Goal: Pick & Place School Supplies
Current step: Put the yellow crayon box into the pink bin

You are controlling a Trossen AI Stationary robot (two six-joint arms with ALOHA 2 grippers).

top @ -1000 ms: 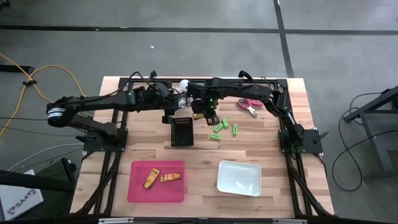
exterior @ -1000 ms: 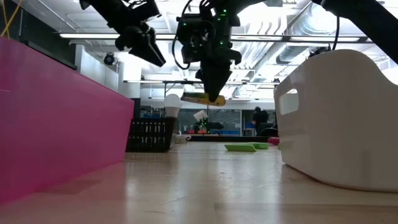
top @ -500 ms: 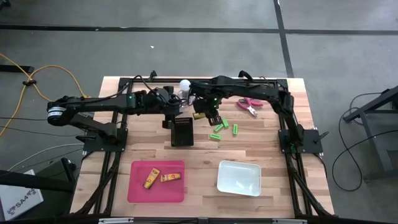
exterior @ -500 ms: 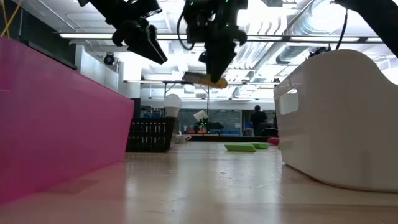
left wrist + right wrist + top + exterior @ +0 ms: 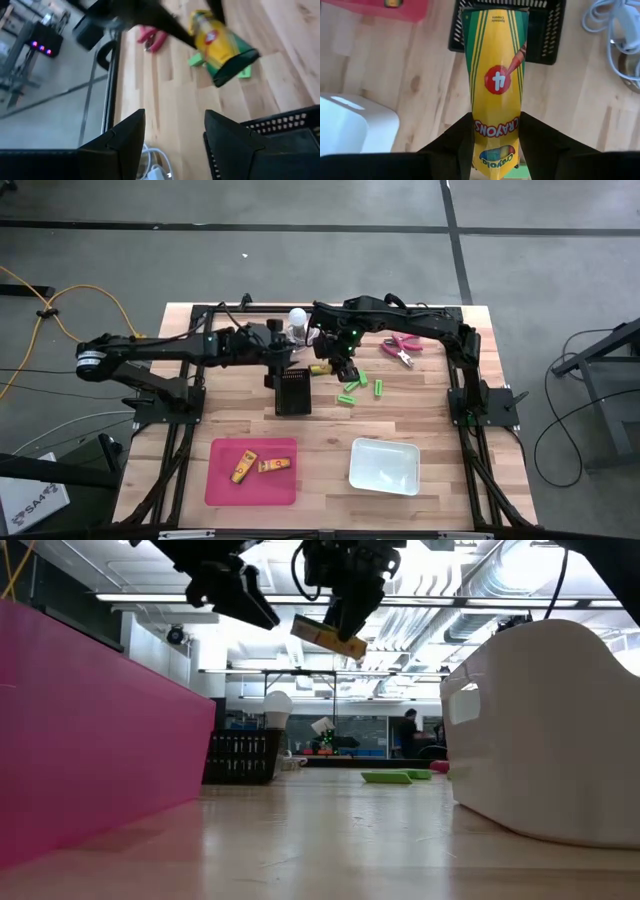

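Holding the small yellow-and-green cardboard crayon box (image 5: 496,75) in my right claw (image 5: 495,131), fingers pinched on its lower end, box projecting forward. In the low view the box (image 5: 328,636) hangs well above the wooden tabletop (image 5: 330,425), tilted, one end lower. From above, it sits just beside the black ribbed rectangular basket (image 5: 292,390), toward the short bright-green pieces (image 5: 352,388).

Handling judgement: light, thin card, crushable if squeezed hard, faces fairly smooth. The end grip leaves most of its length unsupported, so it could swivel; a hold nearer the middle would be steadier.

Pose: right arm reaches from its base across the far part of the table, claw pointing down. Left claw (image 5: 273,363) hovers near the basket's far edge, apart from the box; its fingers (image 5: 125,137) stand apart with nothing between them.

Two more yellow-orange boxes (image 5: 258,467) already lie in the pink flat tray (image 5: 222,480); the white tray (image 5: 383,465) lies beside it. Pink-handled tool (image 5: 402,348) untouched near the far right.
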